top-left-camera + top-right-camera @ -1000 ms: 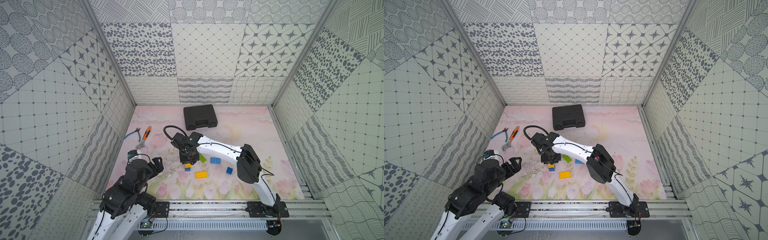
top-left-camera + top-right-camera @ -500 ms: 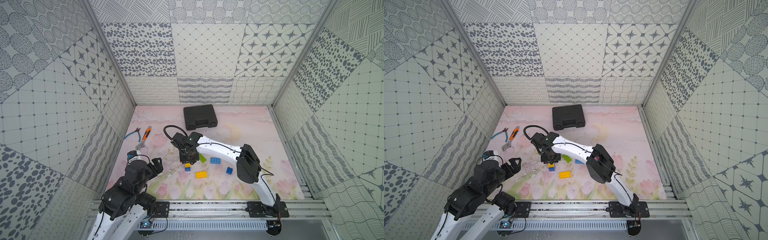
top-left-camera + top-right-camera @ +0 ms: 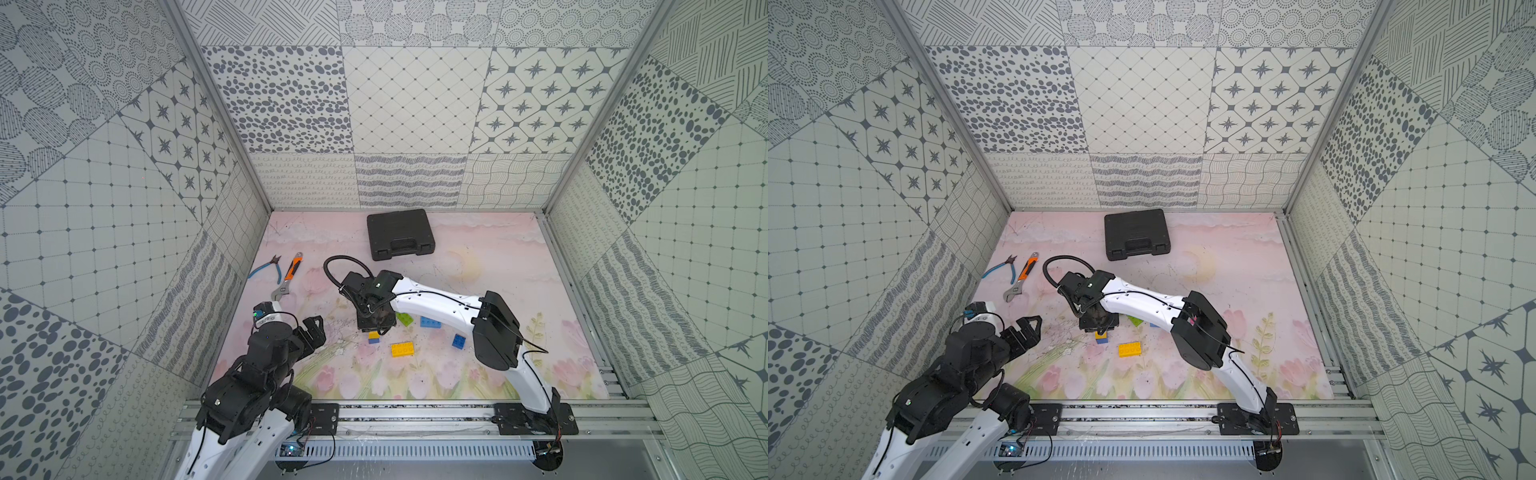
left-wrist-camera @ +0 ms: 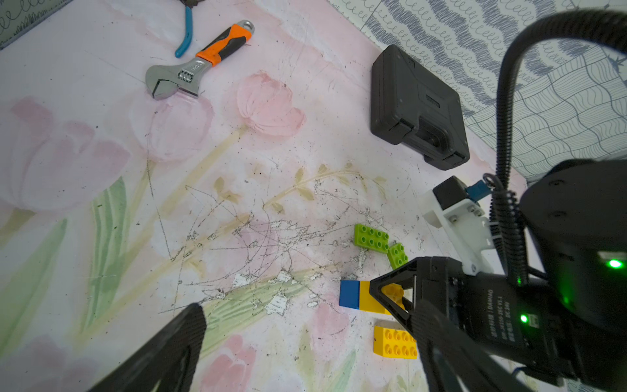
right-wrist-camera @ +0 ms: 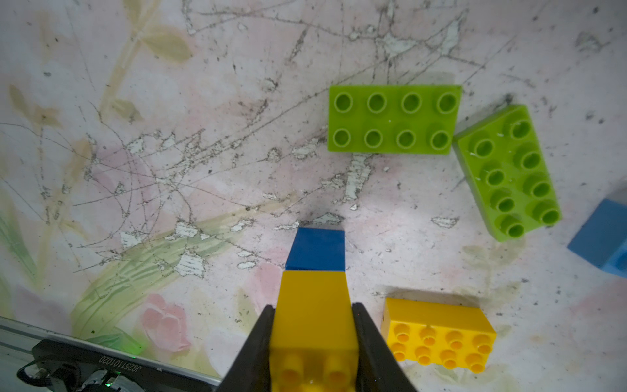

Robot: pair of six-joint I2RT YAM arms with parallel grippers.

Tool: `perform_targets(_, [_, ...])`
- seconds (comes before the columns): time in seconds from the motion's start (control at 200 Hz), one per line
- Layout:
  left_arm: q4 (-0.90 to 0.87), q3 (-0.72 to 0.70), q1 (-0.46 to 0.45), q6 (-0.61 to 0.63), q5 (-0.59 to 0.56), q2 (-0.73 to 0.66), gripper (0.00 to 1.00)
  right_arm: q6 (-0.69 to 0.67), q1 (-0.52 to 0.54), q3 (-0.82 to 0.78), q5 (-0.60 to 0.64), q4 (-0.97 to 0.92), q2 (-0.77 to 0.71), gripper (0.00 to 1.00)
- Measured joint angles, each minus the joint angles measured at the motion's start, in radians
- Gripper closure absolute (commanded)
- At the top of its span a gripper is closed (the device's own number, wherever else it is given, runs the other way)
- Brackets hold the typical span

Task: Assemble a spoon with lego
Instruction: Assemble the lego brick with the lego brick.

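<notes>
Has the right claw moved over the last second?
No. The right claw, shut on the yellow-and-blue stack, sits the same way beside the loose yellow brick as before.

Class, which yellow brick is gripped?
The yellow brick stuck to the dark blue brick, clamped in the right gripper; the yellow oblong lies free.

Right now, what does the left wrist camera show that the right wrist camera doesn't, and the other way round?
Left wrist only: the orange-handled wrench, the blue-handled pliers and the black case. Right wrist only: a light blue brick at the frame's edge. Both: the right gripper shut on the yellow-and-blue stack, the loose yellow brick beside it, and two lime green bricks.
</notes>
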Motion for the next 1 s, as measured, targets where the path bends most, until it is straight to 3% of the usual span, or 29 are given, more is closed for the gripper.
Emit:
perform_targets(0.69, [-0.017,0.0,-0.061,-0.005,-0.051,-0.044,0.03,-0.008,0.043,0.042,0.087,-0.028,0.035,0.93])
perform_targets(1.0, [-0.034,0.0,-0.09,-0.019,-0.076,-0.056,0.04,-0.016,0.046,0.041,0.095,-0.025,0.035,0.84])
